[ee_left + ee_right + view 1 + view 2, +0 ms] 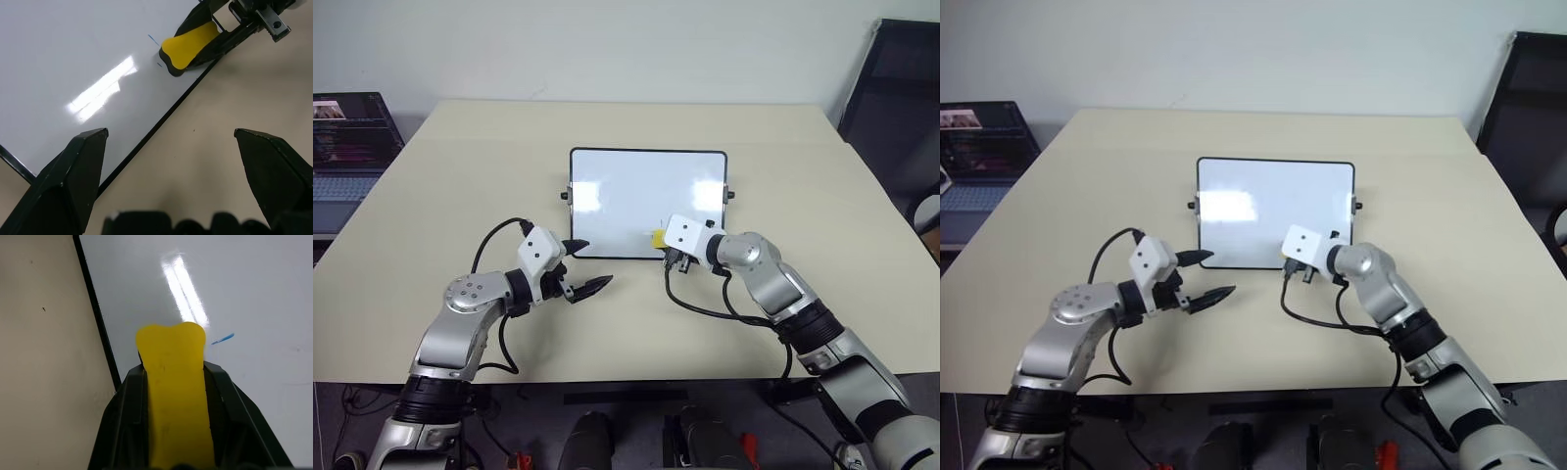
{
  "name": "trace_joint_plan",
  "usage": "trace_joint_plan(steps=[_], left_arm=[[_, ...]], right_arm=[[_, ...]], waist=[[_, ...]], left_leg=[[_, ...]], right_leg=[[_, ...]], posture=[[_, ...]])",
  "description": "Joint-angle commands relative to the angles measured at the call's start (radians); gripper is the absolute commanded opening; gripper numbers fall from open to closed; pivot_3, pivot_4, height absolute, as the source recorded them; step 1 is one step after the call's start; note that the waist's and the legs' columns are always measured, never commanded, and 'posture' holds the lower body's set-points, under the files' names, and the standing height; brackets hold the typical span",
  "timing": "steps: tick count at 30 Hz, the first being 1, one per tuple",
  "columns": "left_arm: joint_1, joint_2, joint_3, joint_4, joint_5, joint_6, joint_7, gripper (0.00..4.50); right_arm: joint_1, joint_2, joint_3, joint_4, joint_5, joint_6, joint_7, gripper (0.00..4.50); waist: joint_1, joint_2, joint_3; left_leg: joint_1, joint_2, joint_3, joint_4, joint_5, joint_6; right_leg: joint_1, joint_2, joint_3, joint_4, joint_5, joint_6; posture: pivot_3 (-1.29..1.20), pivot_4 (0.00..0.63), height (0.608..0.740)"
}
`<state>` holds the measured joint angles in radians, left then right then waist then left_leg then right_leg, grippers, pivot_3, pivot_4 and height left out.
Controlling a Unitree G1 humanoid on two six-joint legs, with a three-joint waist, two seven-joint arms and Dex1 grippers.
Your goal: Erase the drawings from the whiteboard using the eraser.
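Note:
The whiteboard (636, 191) lies flat in the middle of the table, glossy white in a thin black frame. My right gripper (173, 372) is shut on the yellow eraser (658, 238), whose tip rests over the board's near right area, close to the near edge. Of the drawings, short blue strokes (223, 338) remain on the board just beside the eraser's tip, the same strokes (153, 40) showing in the left wrist view. My left gripper (597, 261) stands open with nothing in it, over the table just off the board's near left corner.
The beige table (460, 176) has free room on all sides of the board. A laptop (347, 147) sits off the table's far left, and a dark chair (891, 98) stands at the far right. Black cables loop beside both wrists.

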<state>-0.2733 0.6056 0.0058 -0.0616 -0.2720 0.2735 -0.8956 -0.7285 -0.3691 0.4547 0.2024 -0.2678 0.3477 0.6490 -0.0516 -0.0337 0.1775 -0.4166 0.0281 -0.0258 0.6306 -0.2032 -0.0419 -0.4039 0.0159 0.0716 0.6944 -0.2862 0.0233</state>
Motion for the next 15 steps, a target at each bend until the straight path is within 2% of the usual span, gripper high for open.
trace_joint_plan(steps=[1,4,9,12,15], left_arm=[[-0.009,0.003,0.007,-0.025,-0.01,-0.011,-0.003,4.5],[-0.01,0.003,0.006,-0.026,-0.009,-0.011,-0.004,4.5],[-0.01,0.001,0.003,-0.028,-0.01,-0.01,-0.004,4.5],[-0.009,0.001,0.003,-0.027,-0.01,-0.012,-0.006,4.5],[-0.01,0.0,0.001,-0.025,-0.009,-0.013,-0.006,4.5]], right_arm=[[-0.054,0.015,-0.058,0.053,-0.044,-0.027,-0.117,1.12],[-0.062,0.015,-0.053,0.066,-0.043,-0.032,-0.108,1.12],[-0.04,0.0,-0.03,0.043,-0.038,0.003,-0.028,1.12],[-0.002,-0.028,-0.002,-0.009,-0.024,0.05,0.076,1.12],[0.005,-0.02,-0.011,-0.029,-0.017,0.053,0.092,1.12]], waist=[[-0.002,0.0,0.0],[-0.003,0.0,0.0],[-0.002,0.0,0.0],[-0.001,0.0,0.0],[-0.002,0.0,0.0]], left_leg=[[0.0,0.0,0.0,0.0,0.0,0.0],[0.001,0.0,0.0,0.0,0.001,0.001],[0.0,0.0,0.0,0.0,0.001,0.001],[0.0,0.0,0.0,0.0,0.001,0.001],[0.0,0.0,0.0,0.0,0.001,0.001]], right_leg=[[0.0,0.0,0.0,0.001,0.0,0.0],[0.0,0.0,0.0,0.002,0.0,0.0],[0.0,0.0,0.0,0.002,0.0,0.0],[0.0,0.0,0.0,0.001,0.0,0.0],[0.0,0.0,0.0,0.001,0.0,0.0]], posture=[[0.0,0.15,0.74],[0.0,0.15,0.74],[0.0,0.15,0.74],[0.0,0.15,0.74],[0.0,0.15,0.74]])
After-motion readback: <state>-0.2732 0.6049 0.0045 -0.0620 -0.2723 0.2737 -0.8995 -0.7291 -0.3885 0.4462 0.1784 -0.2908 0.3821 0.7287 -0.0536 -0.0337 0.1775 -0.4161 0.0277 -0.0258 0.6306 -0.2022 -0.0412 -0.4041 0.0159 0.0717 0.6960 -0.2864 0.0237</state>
